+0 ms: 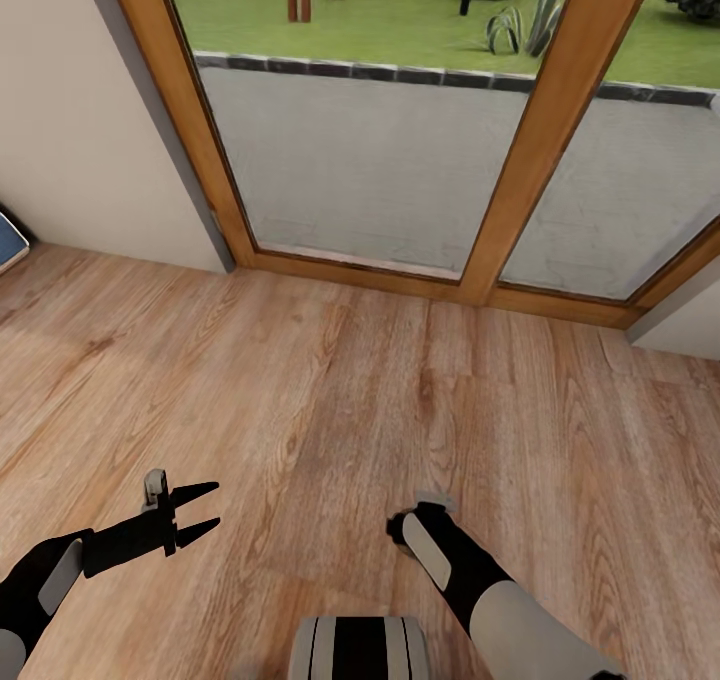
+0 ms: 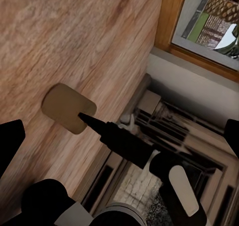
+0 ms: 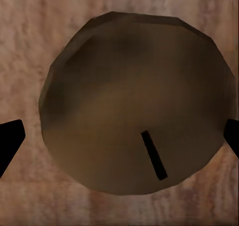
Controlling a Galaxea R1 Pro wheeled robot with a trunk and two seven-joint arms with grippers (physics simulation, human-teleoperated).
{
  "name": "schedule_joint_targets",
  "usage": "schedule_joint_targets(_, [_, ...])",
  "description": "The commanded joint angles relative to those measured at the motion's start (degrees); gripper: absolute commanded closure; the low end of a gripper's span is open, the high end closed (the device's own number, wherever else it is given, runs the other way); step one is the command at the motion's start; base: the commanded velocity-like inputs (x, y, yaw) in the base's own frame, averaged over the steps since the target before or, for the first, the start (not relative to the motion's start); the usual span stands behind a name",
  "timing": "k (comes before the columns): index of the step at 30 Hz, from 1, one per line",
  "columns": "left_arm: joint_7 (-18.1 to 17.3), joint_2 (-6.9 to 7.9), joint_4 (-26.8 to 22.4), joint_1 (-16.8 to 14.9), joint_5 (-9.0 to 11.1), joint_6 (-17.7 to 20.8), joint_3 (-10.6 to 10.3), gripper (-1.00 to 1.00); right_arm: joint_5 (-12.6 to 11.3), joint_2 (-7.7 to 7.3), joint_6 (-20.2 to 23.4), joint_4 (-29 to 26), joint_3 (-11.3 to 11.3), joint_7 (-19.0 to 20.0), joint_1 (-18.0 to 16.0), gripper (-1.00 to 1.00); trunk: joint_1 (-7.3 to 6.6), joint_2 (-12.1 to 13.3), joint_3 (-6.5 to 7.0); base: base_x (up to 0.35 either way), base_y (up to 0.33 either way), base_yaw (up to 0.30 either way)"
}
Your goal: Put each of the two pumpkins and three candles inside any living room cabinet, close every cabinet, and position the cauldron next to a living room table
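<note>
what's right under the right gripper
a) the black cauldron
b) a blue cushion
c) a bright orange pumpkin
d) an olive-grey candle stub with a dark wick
d: the right wrist view shows a round olive-grey candle with a dark wick, lying on the wood plank floor between the two open fingertips.

I see the plank floor [image 1: 330,390] spreading out before me, with a glazed door [image 1: 400,160] standing at its far edge and a wall [image 1: 80,120] to the door's left. Beyond the glass lies a terrace [image 1: 380,150], then a lawn [image 1: 400,20] farther off. My left gripper [image 1: 205,511] hangs near on the left. A candle [image 3: 134,104] sits on the floor directly beneath my right gripper [image 3: 119,136], between its fingertips.
</note>
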Motion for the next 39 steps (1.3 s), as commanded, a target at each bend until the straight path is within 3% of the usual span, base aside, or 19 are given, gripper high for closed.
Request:
schedule_joint_targets(1, [0.0,0.00,0.0,0.0,0.0,0.0,0.0,-1.00,-1.4,0.00,-0.4,0.7,-0.1,0.0,0.0,-1.00,0.02,0.0,-0.01,0.000,0.000,0.000])
schedule_joint_targets(39, [0.0,0.00,0.0,0.0,0.0,0.0,-0.1,-1.00,-1.4,0.00,-0.5,0.6,-0.1,-0.4,0.0,-1.00,0.02,0.0,-0.01,0.000,-0.014,0.000])
